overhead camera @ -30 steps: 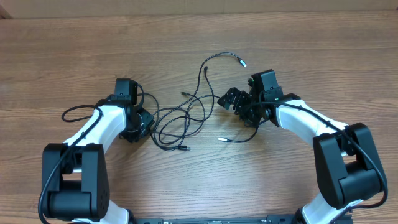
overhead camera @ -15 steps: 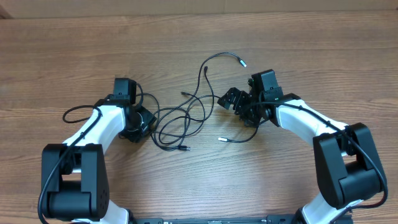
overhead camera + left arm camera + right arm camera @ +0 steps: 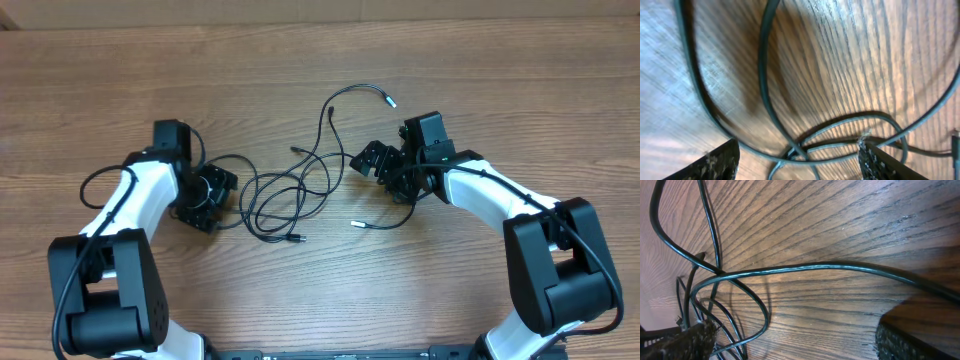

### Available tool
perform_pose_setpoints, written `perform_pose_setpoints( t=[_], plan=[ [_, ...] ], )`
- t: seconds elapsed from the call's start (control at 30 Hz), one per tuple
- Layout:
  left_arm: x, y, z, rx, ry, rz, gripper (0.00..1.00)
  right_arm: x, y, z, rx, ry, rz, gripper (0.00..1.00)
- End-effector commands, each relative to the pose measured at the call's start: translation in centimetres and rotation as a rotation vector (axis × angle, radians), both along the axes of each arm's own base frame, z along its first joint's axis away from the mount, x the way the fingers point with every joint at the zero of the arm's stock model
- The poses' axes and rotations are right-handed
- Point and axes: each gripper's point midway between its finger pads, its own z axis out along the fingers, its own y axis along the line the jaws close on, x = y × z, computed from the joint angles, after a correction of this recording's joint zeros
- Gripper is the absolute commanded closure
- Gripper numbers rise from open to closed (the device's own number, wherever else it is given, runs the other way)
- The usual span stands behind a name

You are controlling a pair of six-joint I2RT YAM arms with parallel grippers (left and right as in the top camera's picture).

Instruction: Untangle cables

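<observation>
Cables point(image 3: 290, 190) — thin blk cords, loose overlapping loops, mid wooden table point(image 3: 480, 60). L gripper point(image 3: 220, 199) fingers spread, empty; R gripper point(image 3: 368, 165) — spread wide, nothing pinched.

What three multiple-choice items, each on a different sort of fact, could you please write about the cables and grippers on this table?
1. Where do the cables lie?
A. Piled in the far left corner.
B. On the table, between the left gripper and the right gripper.
C. Hanging off the near edge.

2. What colour are the cables?
A. White.
B. Red.
C. Black.

3. How does the right gripper stand?
A. Open, its fingers wide apart.
B. Shut on a plug.
C. Out of view.

Answers:
1 B: the overhead view shows the loops on the wood between the two grippers.
2 C: every cord reads black.
3 A: the right wrist view shows both fingers far apart, with a cable lying loose between them.
</observation>
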Motion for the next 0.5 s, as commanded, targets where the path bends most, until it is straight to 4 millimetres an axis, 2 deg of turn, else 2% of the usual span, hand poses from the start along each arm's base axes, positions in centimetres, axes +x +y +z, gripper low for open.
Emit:
perform_pose_setpoints(
  t=[0.0, 0.1, 0.23, 0.37, 0.47],
  plan=[
    [1.0, -0.2, 1.4, -0.023, -0.006, 0.012, 0.24, 0.0, -0.9, -0.8, -0.049, 0.005, -0.015, 0.0],
    [0.0, -0.7, 1.9, -0.047, 0.046, 0.01, 0.25, 0.0, -0.9, -0.8, -0.049, 0.005, -0.015, 0.0],
    [-2.0, -1.1, 1.6, -0.047, 0.126, 0.002, 0.32, 0.0, -0.9, -0.8, -0.048, 0.003, -0.015, 0.0],
    [-3.5, -1.3, 0.3, -0.018, 0.189, 0.077, 0.54, 0.0, -0.9, -0.8, -0.047, 0.001, -0.015, 0.0],
    [-4.1, -1.4, -0.7, 0.002, 0.212, 0.142, 0.59, 0.0, -0.9, -0.8, -0.048, 0.002, -0.015, 0.0]
  ],
)
